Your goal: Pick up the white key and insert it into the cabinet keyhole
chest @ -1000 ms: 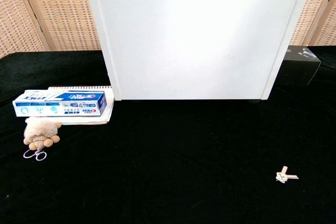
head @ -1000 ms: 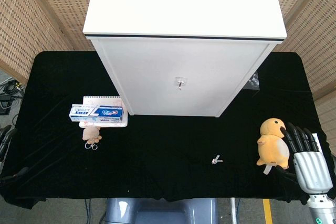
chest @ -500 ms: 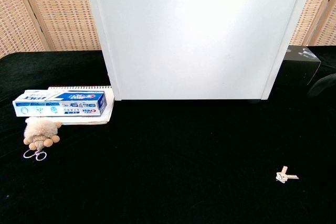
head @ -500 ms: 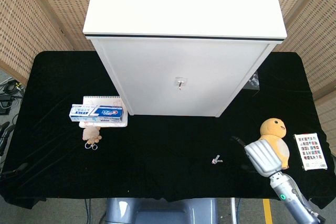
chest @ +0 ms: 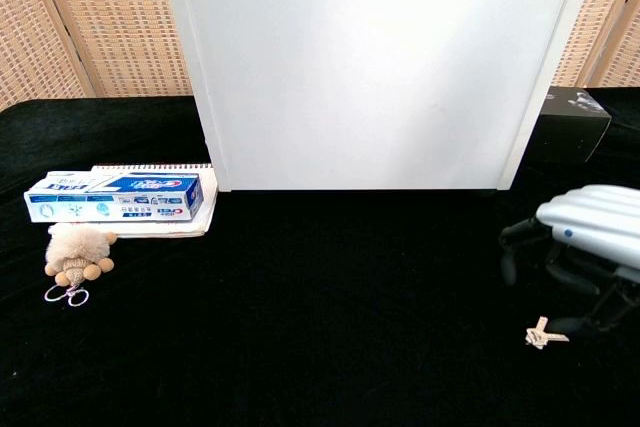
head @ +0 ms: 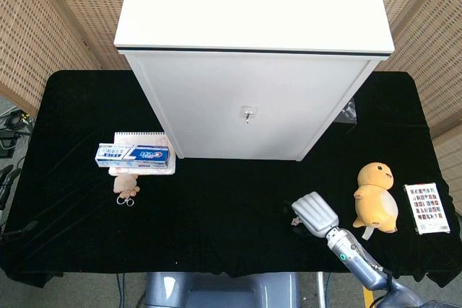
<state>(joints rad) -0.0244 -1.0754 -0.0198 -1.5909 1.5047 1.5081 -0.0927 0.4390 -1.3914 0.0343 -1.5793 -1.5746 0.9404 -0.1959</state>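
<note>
Small white key (chest: 544, 333) flat on black cloth, well before white cabinet (head: 249, 70) with front keyhole (head: 247, 114).

Staged test setup, likely a lab. Black cloth over the table (head: 231, 200), woven screens (head: 58, 12) behind. Assorted props: toothpaste box (head: 135, 154), duck toy (head: 376, 196).
</note>
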